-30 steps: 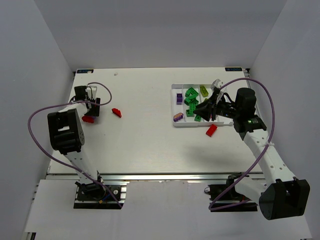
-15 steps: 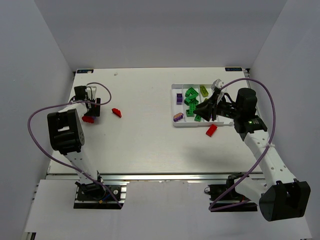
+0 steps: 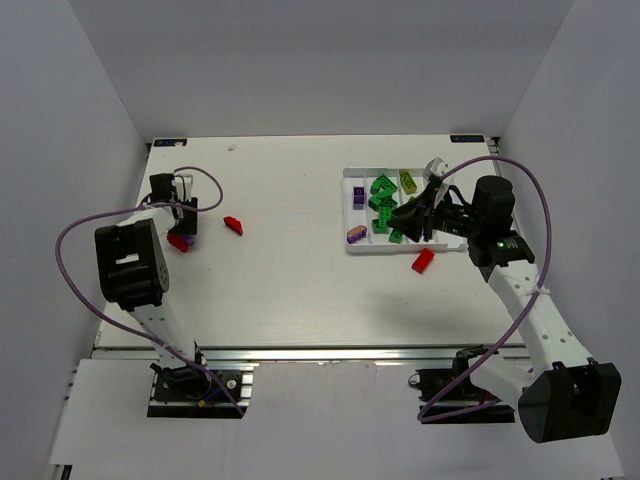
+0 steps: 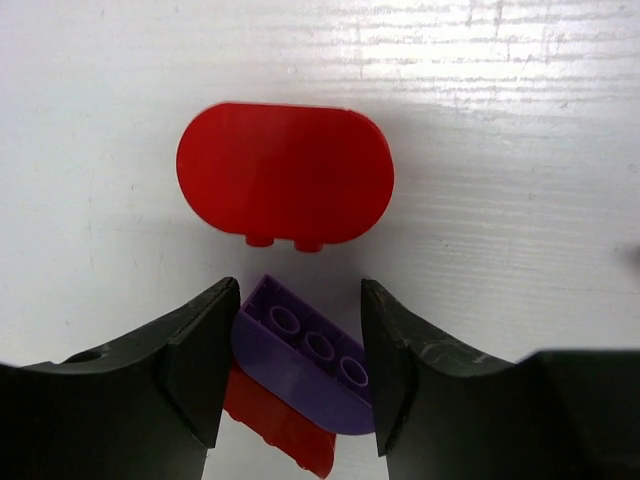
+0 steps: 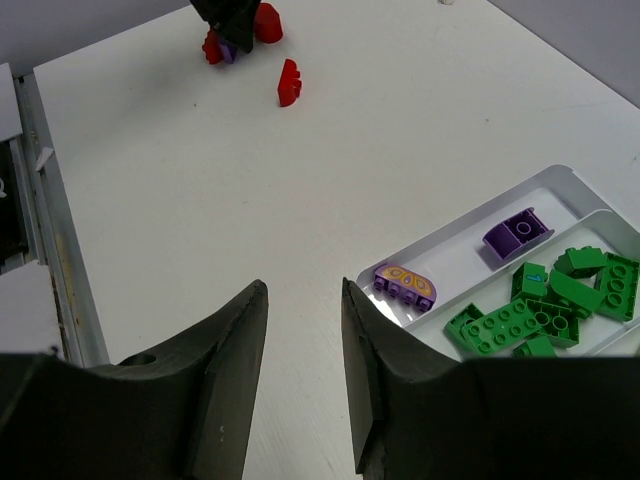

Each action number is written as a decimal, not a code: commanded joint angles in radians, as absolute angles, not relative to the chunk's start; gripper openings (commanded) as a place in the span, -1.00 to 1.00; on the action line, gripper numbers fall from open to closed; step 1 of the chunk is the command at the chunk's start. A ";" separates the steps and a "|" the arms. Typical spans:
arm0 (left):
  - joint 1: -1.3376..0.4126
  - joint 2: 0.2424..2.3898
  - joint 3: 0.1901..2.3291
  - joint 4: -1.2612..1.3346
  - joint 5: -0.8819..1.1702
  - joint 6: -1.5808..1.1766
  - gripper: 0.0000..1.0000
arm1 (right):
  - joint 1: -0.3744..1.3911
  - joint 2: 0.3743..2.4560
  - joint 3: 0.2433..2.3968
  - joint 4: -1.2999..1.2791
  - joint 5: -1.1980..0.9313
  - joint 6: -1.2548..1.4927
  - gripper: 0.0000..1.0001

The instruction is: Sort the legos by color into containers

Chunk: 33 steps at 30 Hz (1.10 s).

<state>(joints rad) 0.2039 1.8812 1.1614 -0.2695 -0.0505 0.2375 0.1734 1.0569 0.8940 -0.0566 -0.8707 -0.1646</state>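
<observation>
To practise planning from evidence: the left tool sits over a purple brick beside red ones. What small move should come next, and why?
Probably close the left tool firmly on the purple brick. It lies between the fingers, but contact is unclear, and it overlaps a red brick, so a loose hold might slip.

The left fingers (image 4: pixel 190 380) are black. Between them sits a plain purple brick (image 4: pixel 310 350). Just past their tips lies a glossy red rounded brick (image 4: pixel 285 172), and a second red brick (image 4: pixel 280 425) shows under the purple one. The table (image 4: pixel 520 150) is white.

The right fingers (image 5: pixel 220 400) are black too. To their right, the tray (image 5: pixel 455 255) is white. It holds bright green bricks (image 5: pixel 500 322), a purple arched brick (image 5: pixel 517 232) and a purple brick with a yellow-orange pattern (image 5: pixel 405 284). Far beyond the right fingertips lies a small red brick (image 5: pixel 289 82).
</observation>
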 commanded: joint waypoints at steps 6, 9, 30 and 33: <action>0.206 1.802 1.109 -0.314 -0.038 0.207 0.44 | 0.172 1.025 0.914 -0.023 -0.891 -0.153 -0.17; 0.206 1.805 1.109 -0.336 -0.040 0.201 0.53 | 0.167 1.020 0.914 -0.021 -0.894 -0.149 -0.17; 0.189 1.709 1.003 -0.391 -0.109 0.140 0.80 | 0.152 0.993 0.907 -0.011 -0.936 -0.112 -0.17; 0.180 1.703 1.003 -0.396 -0.104 0.143 0.82 | 0.143 0.988 0.904 -0.011 -0.945 -0.103 -0.17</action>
<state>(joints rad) 0.1932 1.7412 1.0199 -0.3565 -0.0952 0.1444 0.1532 1.0103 0.8940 -0.0502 -0.9127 -0.1223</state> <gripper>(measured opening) 0.905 0.416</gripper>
